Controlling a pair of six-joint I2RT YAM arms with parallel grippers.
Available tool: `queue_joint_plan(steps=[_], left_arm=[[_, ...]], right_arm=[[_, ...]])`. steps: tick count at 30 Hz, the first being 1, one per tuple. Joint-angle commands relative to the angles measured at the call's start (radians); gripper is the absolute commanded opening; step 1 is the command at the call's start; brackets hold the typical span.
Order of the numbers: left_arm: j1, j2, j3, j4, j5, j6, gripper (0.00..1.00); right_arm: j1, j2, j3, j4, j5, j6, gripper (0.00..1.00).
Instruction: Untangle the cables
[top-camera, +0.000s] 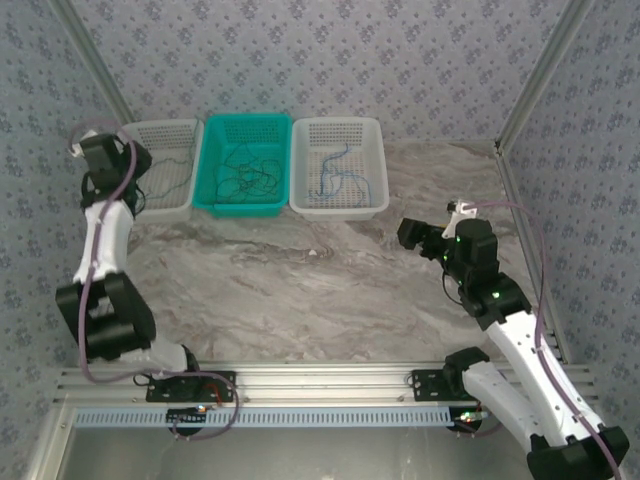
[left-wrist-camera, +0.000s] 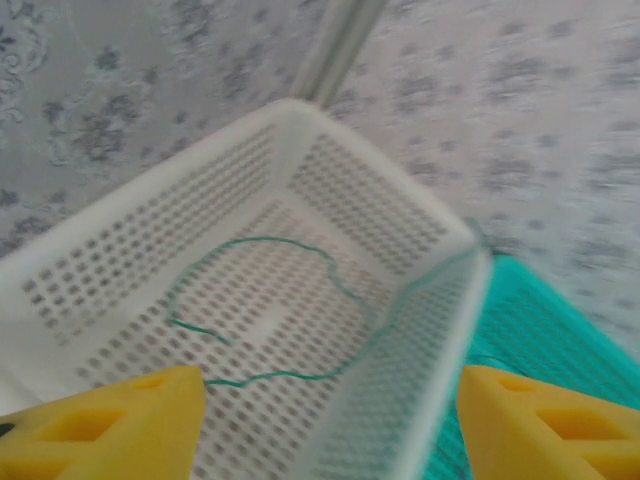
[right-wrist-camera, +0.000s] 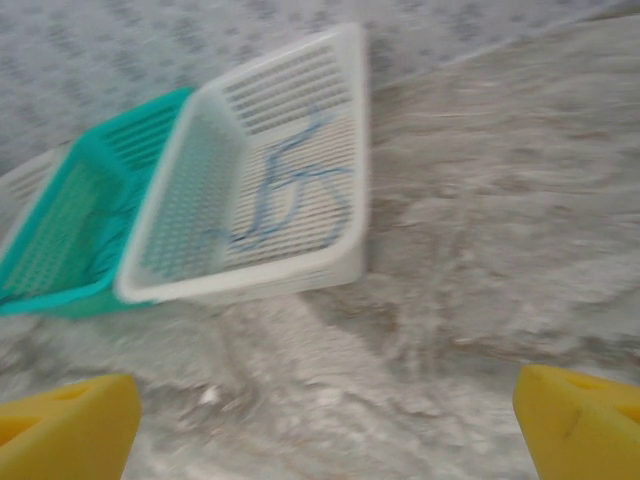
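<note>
A grey-veined marble-patterned table (top-camera: 300, 290) is spreading across the workspace, with two white-and-black robot arms rising from its near edge. The left arm (top-camera: 105, 250) is reaching up toward the far left corner, and the right arm (top-camera: 520, 350) is leaning over the bare right side of the table.

Three perforated plastic baskets are sitting side by side, touching, along the far edge: a white one on the left (top-camera: 160, 125), a teal one in the middle (top-camera: 248, 119) and a white one on the right (top-camera: 340, 122).

The left gripper (left-wrist-camera: 331, 385) is hanging over the left white basket with its yellow fingers spread wide and nothing between them. The right gripper (right-wrist-camera: 328, 400) is hovering above the table, well apart from the baskets. Its fingers are standing even wider and are also holding nothing.

A tangle of thin dark and green wires (top-camera: 245, 170) is lying in the teal basket. Thin blue wires (right-wrist-camera: 280, 200) are curling on the floor of the right white basket. A single thin green wire (left-wrist-camera: 270, 239) is looping across the floor of the left white basket.
</note>
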Motion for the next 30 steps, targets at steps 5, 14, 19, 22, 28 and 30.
queue_joint_plan(steps=[5, 14, 19, 22, 28, 30], left_arm=[[-0.365, -0.389, -0.343, 0.158, -0.178, 0.094, 0.68], [-0.661, -0.534, -0.7, 0.209, -0.437, 0.395, 0.73], [-0.62, -0.577, -0.853, 0.364, -0.447, 0.491, 0.82], [-0.54, -0.543, -0.877, 0.404, -0.387, 0.504, 0.91], [-0.339, -0.395, -0.952, 0.643, -0.162, 0.453, 0.99], [-0.301, -0.329, -0.962, 0.74, -0.112, 0.46, 0.99]], right_arm=[[-0.132, 0.097, -0.075, 0.045, 0.269, 0.016, 1.0], [-0.192, 0.336, -0.193, 0.355, 0.502, -0.204, 1.0], [-0.222, 0.519, -0.258, 0.632, 0.515, -0.256, 1.0], [-0.22, 0.627, -0.279, 0.835, 0.558, -0.317, 1.0], [-0.196, 0.739, -0.285, 1.009, 0.422, -0.443, 0.99], [-0.235, 0.726, -0.322, 1.047, 0.299, -0.464, 0.99]])
